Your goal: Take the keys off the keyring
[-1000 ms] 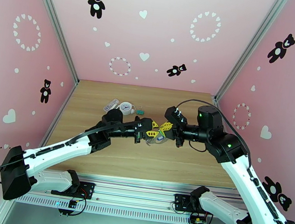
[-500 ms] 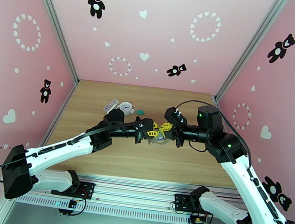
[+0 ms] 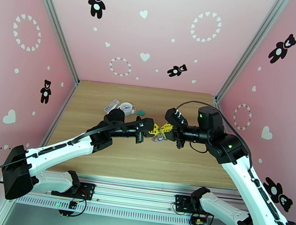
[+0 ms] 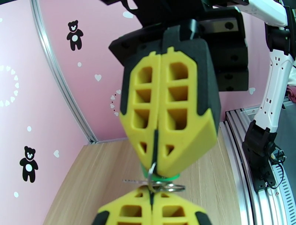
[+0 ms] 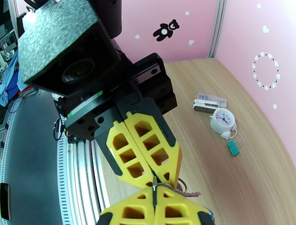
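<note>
Grippers meet tip to tip above the middle of the table [image 3: 175, 167] in the overhead view. The left gripper [image 3: 152, 131] and the right gripper [image 3: 165, 129] are both clenched and nearly touching, and the keyring [image 3: 158, 139] hangs in a small bundle just below them, off the wood. A white clock [image 3: 126, 107] and a teal binder clip [image 3: 139, 112] lie at the back, well apart from the work. From the left wrist, the left gripper [image 4: 151, 198] is closed at the bottom edge, seemingly on a metal ring [image 4: 171, 187], while the right gripper [image 4: 155, 171] opposite bites the green-headed key [image 4: 168, 178]. From the right wrist, the right gripper [image 5: 153, 195] is shut below the left gripper [image 5: 155, 174]. The ring loops out between them beside a toothed blade, and a blue speck at the lower edge may be the blue-headed key [image 5: 209, 213], though I cannot be sure. Both holds look like thin pinches at the very fingertips. A pull apart could slip the key free, dropping the bundle. If the ring's coil never opens, tugging only strains it, and the close-set pads may collide.
</note>
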Action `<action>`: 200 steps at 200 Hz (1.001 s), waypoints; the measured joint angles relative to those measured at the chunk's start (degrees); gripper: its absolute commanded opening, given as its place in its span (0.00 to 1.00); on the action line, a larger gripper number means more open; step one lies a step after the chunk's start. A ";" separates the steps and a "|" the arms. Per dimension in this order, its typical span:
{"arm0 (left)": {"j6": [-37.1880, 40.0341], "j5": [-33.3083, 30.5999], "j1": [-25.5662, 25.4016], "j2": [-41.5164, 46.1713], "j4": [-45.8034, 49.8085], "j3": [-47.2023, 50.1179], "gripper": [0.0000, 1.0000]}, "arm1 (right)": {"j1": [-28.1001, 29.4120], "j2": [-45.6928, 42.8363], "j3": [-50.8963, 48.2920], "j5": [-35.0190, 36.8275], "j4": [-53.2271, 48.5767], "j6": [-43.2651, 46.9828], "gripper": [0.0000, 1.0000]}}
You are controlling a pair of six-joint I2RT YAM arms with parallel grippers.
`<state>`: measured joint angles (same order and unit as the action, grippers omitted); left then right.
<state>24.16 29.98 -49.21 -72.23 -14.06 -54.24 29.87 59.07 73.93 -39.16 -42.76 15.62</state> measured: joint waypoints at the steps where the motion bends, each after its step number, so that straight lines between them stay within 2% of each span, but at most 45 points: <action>1: 0.02 0.02 0.00 0.00 0.00 0.02 0.00 | 0.00 0.00 0.00 -0.02 -0.02 -0.02 0.00; 64: -3.34 -0.52 0.07 0.02 -1.20 0.20 0.00 | 0.00 -1.25 -0.02 1.29 0.07 -0.20 0.00; 152: -14.21 -1.70 0.33 0.02 -1.55 0.17 0.00 | -0.28 -2.71 -0.98 3.74 2.45 -0.20 0.00; 200: -22.88 -2.86 0.33 0.02 -2.01 0.17 0.00 | -0.28 -2.95 -1.57 3.54 3.52 -0.42 0.00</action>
<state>1.28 27.11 -48.88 -72.20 -16.08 -54.06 29.58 56.12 72.36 -35.62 -39.24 15.20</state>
